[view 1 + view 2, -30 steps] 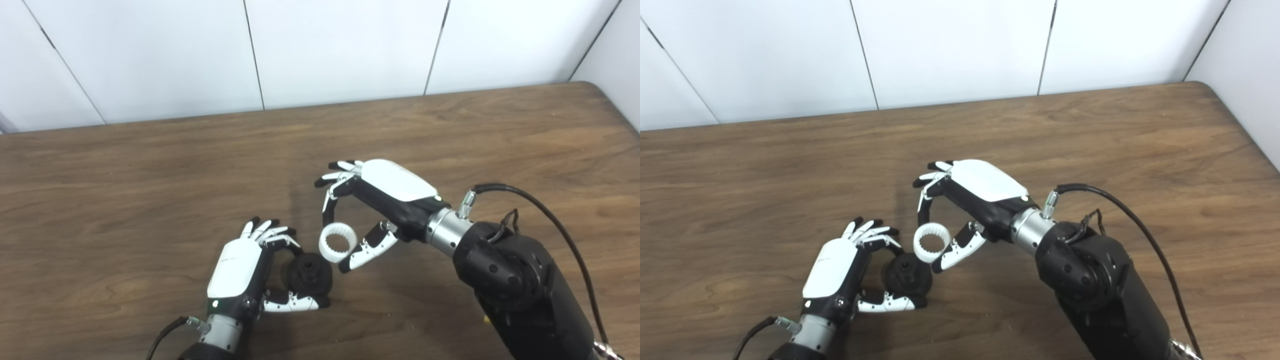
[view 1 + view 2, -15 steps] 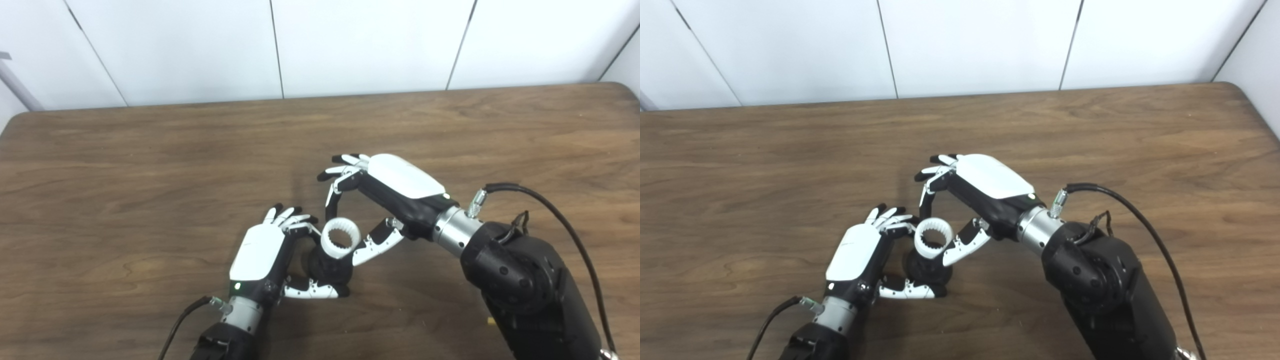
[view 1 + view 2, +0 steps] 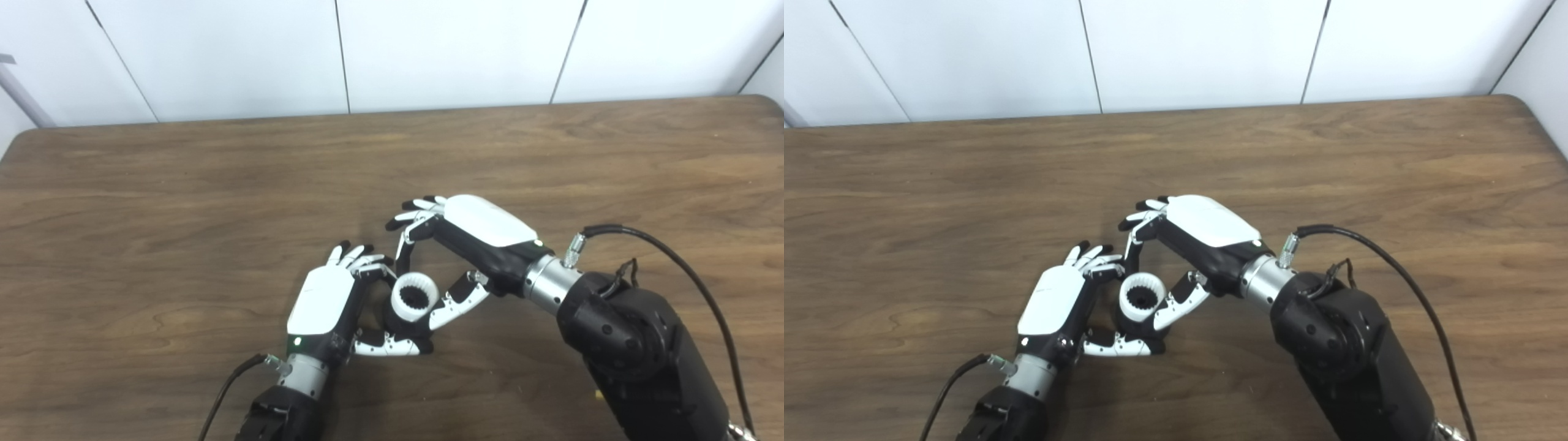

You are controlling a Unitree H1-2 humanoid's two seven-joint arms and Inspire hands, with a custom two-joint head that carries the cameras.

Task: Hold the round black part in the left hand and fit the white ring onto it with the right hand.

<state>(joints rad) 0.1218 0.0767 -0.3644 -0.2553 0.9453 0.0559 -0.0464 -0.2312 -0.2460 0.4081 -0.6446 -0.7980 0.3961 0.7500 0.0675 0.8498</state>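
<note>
My left hand (image 3: 324, 303) is shut on the round black part (image 3: 409, 328), thumb below it and fingers curled over its far side. The white toothed ring (image 3: 415, 297) sits directly on top of the black part and hides most of it. My right hand (image 3: 471, 242) is shut on the white ring, pinching it between a finger (image 3: 404, 254) from behind and the thumb (image 3: 456, 303) from the right. In the right eye view the ring (image 3: 1143, 298) rests over the black part (image 3: 1142, 331) between both hands.
The brown wooden table (image 3: 184, 202) spreads around the hands, with its back edge against a white panelled wall (image 3: 429, 49). A black cable (image 3: 674, 263) loops off the right forearm, and another cable (image 3: 223, 392) trails from the left wrist.
The right hand brought the white ring left and down from beside the black part onto its top. The left hand with the part moved slightly toward it. The camera panned left.
</note>
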